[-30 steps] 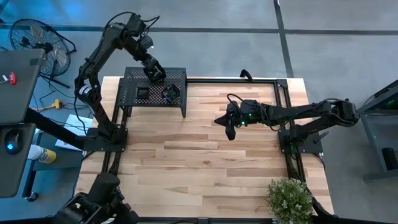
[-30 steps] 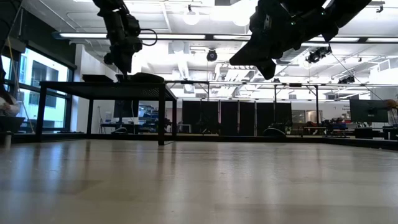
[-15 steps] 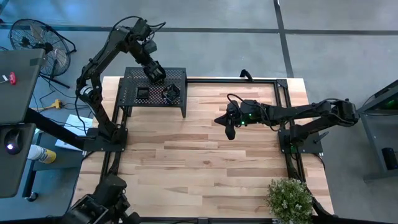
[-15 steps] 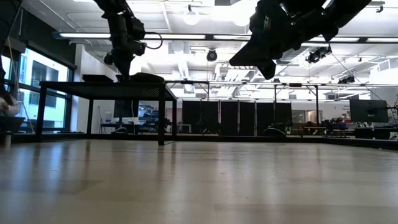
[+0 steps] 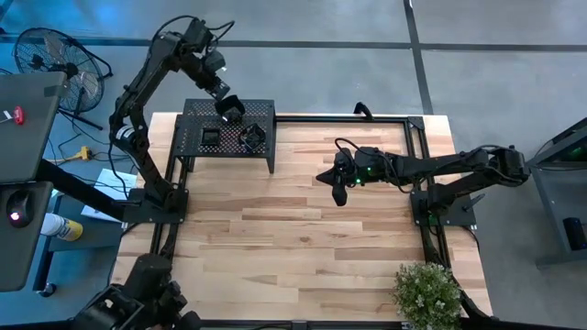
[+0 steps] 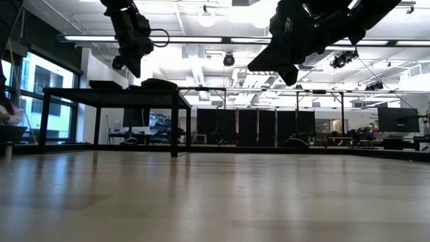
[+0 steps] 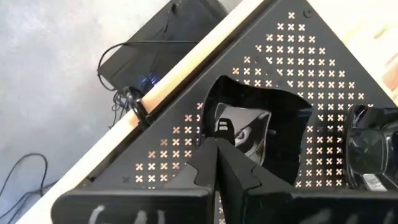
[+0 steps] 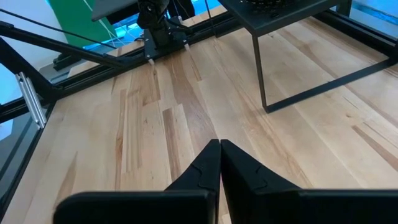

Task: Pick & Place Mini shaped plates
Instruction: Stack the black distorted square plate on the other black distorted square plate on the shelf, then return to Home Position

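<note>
A black perforated rack [image 5: 194, 117] stands at the table's far left corner. My left gripper [image 5: 217, 89] hangs over its far side, shut and empty above a glossy black wavy-edged mini plate [image 7: 273, 124]. Two more mini plates rest flat on the rack top: a square one [image 5: 210, 136] and a wavy one [image 5: 251, 137]. In the left wrist view the edge of another plate [image 7: 373, 143] shows beside the one below the gripper. My right gripper [image 5: 337, 194] hovers shut over the middle of the table with nothing in it. My left gripper has nothing between its two fingers. The fingers come from above, slanting down. The plate rests below them on the rack top [image 7: 292, 43], its glossy inner face turned toward the wrist camera.
Bare wooden tabletop [image 5: 293, 247] stretches in front of the rack. A black frame rail [image 5: 348, 117] runs along the far and right edges. A potted plant [image 5: 426, 291] stands at the near right corner, with a fan [image 5: 55, 55] and a laptop [image 5: 27, 110] off the table's left.
My left gripper has shut above the plate, which rests on the rack.
</note>
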